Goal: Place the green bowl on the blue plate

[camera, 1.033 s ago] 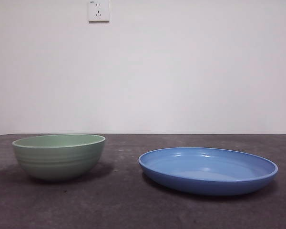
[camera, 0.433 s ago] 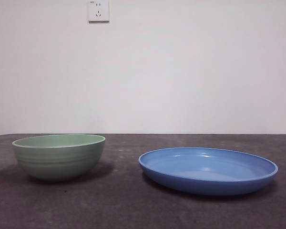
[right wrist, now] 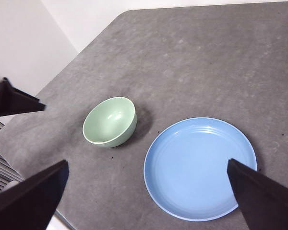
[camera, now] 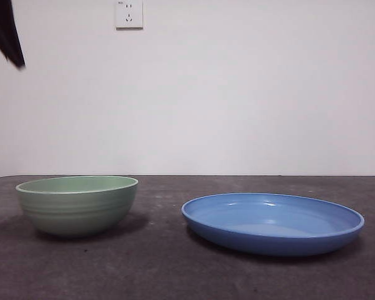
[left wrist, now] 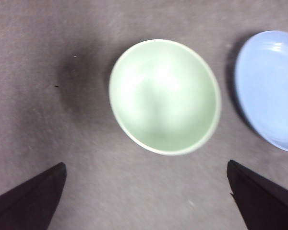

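Between my left gripper's (left wrist: 144, 201) wide-spread jaws, well below them, the green bowl (left wrist: 164, 96) sits untouched on the table (left wrist: 48, 57), just beside the blue plate (left wrist: 273, 86). I judge this the approach: next I must descend onto the bowl's rim. My right gripper (right wrist: 144, 201) waits high, jaws likewise wide. Both pairs of fingertips are in view.

A glossy, smooth blue plate (camera: 272, 224), plastic or glazed by its look, catches pale highlights on its sloping rim. At its 9 o'clock in the front view, the green bowl (camera: 77, 204) shows a softer satin sheen and faint ridges on its outer wall. Both rest on a matt, finely grained dark grey table (camera: 162, 269). The wall (camera: 250, 94) behind is matt white.
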### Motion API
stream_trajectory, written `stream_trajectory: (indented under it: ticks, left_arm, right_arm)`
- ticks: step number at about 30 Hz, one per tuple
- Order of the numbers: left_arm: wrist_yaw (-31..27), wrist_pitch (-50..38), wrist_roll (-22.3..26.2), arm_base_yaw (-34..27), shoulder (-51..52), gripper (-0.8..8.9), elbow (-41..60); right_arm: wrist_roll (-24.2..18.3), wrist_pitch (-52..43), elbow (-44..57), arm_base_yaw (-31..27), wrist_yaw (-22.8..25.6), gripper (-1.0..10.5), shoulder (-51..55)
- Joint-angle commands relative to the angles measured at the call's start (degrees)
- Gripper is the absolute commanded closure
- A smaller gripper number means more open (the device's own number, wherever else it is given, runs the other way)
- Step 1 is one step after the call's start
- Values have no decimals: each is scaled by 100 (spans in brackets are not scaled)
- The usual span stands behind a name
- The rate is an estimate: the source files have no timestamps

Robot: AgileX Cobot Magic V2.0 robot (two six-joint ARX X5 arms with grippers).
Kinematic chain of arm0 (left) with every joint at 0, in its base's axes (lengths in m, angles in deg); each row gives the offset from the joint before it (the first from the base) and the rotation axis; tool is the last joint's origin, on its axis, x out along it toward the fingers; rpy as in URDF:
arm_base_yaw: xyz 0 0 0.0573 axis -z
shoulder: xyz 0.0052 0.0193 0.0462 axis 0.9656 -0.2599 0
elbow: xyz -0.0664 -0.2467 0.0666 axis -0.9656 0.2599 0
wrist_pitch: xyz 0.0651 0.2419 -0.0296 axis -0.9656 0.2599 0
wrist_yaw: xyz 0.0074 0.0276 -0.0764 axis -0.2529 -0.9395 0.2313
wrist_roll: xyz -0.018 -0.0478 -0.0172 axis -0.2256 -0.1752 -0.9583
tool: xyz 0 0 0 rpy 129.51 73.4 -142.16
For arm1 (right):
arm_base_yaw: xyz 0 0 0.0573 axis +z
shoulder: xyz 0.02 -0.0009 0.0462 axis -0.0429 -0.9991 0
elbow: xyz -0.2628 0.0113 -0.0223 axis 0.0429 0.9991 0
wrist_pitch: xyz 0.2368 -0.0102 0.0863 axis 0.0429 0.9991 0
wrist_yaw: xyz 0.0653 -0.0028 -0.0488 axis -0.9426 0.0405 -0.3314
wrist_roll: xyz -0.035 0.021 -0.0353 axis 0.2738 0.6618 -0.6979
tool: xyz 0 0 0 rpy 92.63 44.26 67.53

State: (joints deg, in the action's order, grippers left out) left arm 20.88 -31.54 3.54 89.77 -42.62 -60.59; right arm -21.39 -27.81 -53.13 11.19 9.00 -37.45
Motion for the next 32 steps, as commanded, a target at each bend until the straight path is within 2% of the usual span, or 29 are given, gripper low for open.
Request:
stream_trajectory:
  ticks: [1,9,19,25,29,32]
  left_arm:
    - [-111,-240,136,17,-420,189,-127]
    - [-111,-1080,155,17,-1722,189,-127]
    - [-111,-1628,105,-2,-3121,203,-127]
    - [-111,-1775,87,-9,-3410,328,-127]
    - [-111,-1816,90,-9,-3410,343,-127]
    - [-109,-1821,90,-9,-3410,445,-127]
  right_arm:
    - [-24,-37,-107,20,-15,342,-24]
    - [-24,-37,-107,20,-17,342,-24]
    - [-24,-35,-107,20,-17,342,-24]
    - [-24,-33,-107,20,-17,342,-24]
    - [-24,-33,-107,20,-15,342,-24]
    - [-24,-33,-107,20,-15,342,-24]
